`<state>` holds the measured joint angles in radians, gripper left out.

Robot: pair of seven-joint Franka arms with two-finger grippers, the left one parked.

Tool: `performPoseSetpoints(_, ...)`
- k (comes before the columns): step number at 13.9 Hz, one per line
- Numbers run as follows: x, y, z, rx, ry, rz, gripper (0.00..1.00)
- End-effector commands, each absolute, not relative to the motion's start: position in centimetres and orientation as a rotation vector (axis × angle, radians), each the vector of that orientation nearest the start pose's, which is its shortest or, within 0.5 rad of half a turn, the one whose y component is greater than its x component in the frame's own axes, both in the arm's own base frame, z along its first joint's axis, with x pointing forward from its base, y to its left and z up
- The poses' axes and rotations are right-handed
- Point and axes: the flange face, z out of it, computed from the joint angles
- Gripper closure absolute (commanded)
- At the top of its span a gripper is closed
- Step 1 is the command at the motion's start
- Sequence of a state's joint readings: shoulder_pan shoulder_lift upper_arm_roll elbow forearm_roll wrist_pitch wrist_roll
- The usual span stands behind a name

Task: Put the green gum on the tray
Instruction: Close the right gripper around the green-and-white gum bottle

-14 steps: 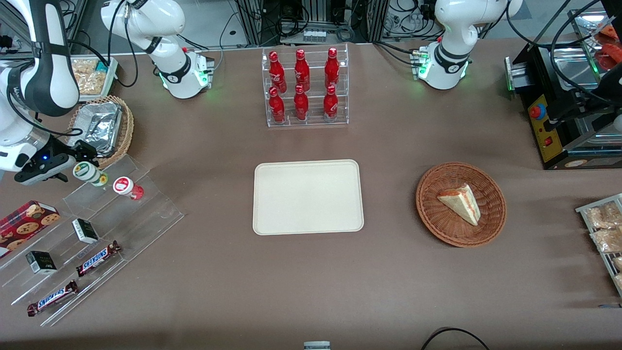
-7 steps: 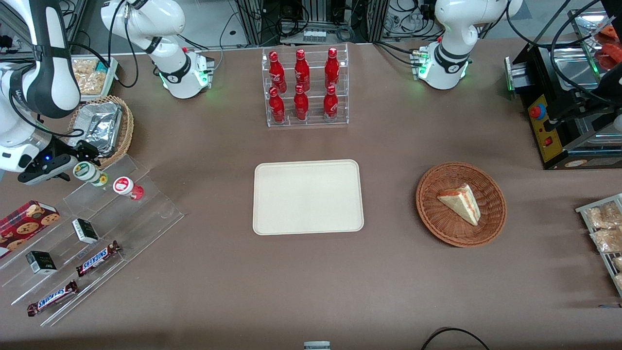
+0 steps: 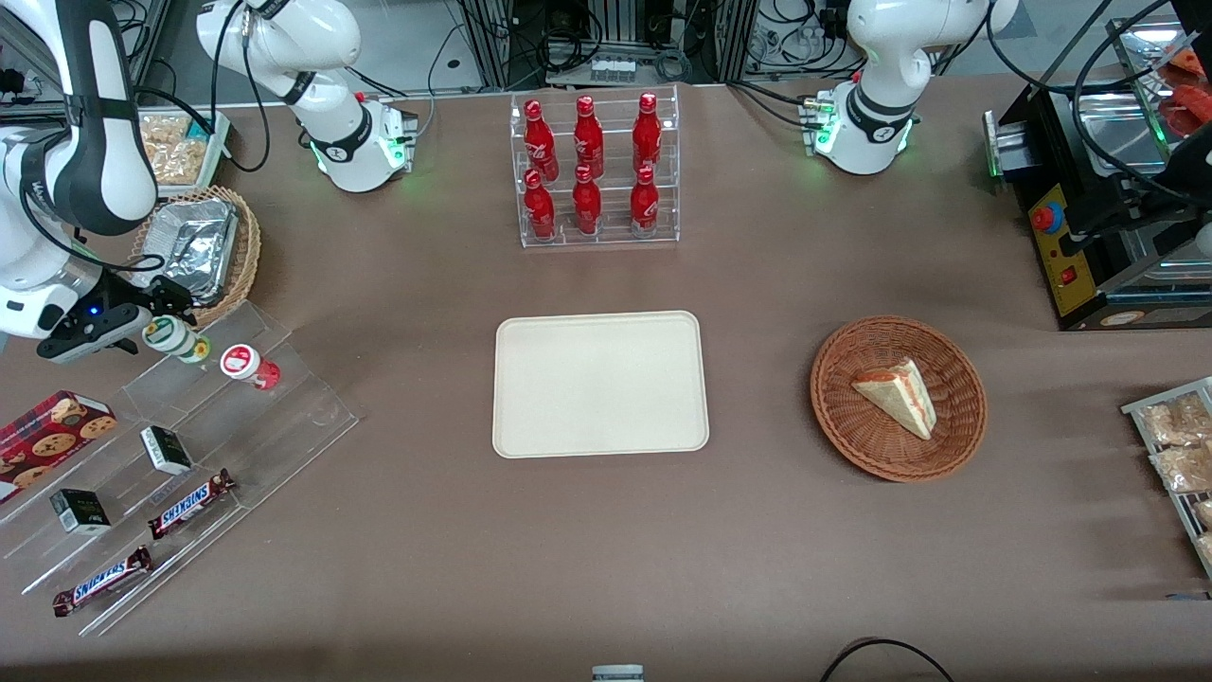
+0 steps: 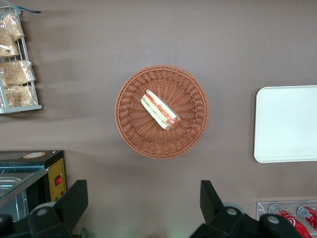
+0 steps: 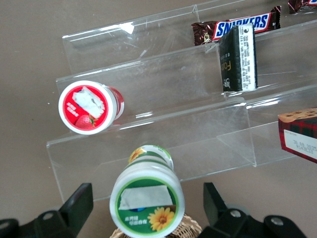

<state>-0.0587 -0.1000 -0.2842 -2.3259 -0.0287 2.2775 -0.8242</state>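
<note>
So from my end the hand (image 3: 169,320) is over at the working arm's end of the desk (image 3: 606,530), right at the top step of the clear acrylic stand (image 3: 189,445), and its fingers (image 5: 77,203) are spread wide on either side of the green gum (image 3: 176,338) with a clear gap to the lid on both sides, so nothing is gripped. In the wrist view the green gum (image 5: 147,200) sits between the two black fingertips, lid facing the camera, white patch and a sunflower print on it; the bottle body is mostly hidden under the lid, I only get a sliver of the label. I honestly can't tell if the bottle stands on the stand's top step or leans against it, the acrylic glare makes the edges hard to read. The red-lidded bottle (image 3: 248,365) is just beside it, one step lower, apart from the gum. Lower steps hold a dark little box (image 5: 238,58) and a Snickers bar (image 5: 237,26), the bar partly covered by the box in the wrist view. A cookie box (image 3: 47,431) is cut off at the frame edge. A wicker basket with foil (image 3: 204,248) is near the hand, partly blocked by the arm. The tray (image 3: 600,384) lies mid-desk, well apart from the gum.
</note>
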Motion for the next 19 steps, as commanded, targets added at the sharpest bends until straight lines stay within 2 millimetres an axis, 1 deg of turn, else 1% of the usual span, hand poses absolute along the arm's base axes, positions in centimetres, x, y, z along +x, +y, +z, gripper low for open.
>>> performPoseSetpoints(1,46.8,-17.2,37.9,-3.074,-0.8,-0.075,0.45)
performPoseSetpoints(2,46.8,-17.2,37.9,-3.074,-0.799,-0.073,0.74)
performPoseSetpoints(3,46.9,-17.2,37.9,-3.074,-0.794,-0.068,0.96)
performPoseSetpoints(4,46.9,-17.2,37.8,-3.073,-0.787,-0.063,1.0)
performPoseSetpoints(7,47.1,-17.1,38.4,-3.071,-0.794,-0.063,1.0)
performPoseSetpoints(8,47.4,-17.0,39.4,-3.063,-0.797,-0.047,1.0)
performPoseSetpoints(10,48.5,-17.1,42.7,-3.048,-0.798,-0.004,1.0)
performPoseSetpoints(12,49.4,-16.4,45.9,-3.03,-0.811,0.033,1.0)
performPoseSetpoints(13,50.1,-15.6,47.3,-3.018,-0.83,0.018,1.0)
performPoseSetpoints(14,50.9,-14.9,49.3,-3.011,-0.843,-0.013,1.0)
performPoseSetpoints(16,52.0,-12.0,52.0,-2.988,-0.869,-0.011,1.0)
performPoseSetpoints(17,52.4,-10.4,53.1,-2.986,-0.878,-0.012,1.0)
performPoseSetpoints(18,52.8,-8.3,54.3,-2.987,-0.874,-0.01,1.0)
performPoseSetpoints(19,53.1,-5.8,55.0,-2.99,-0.855,0.002,1.0)
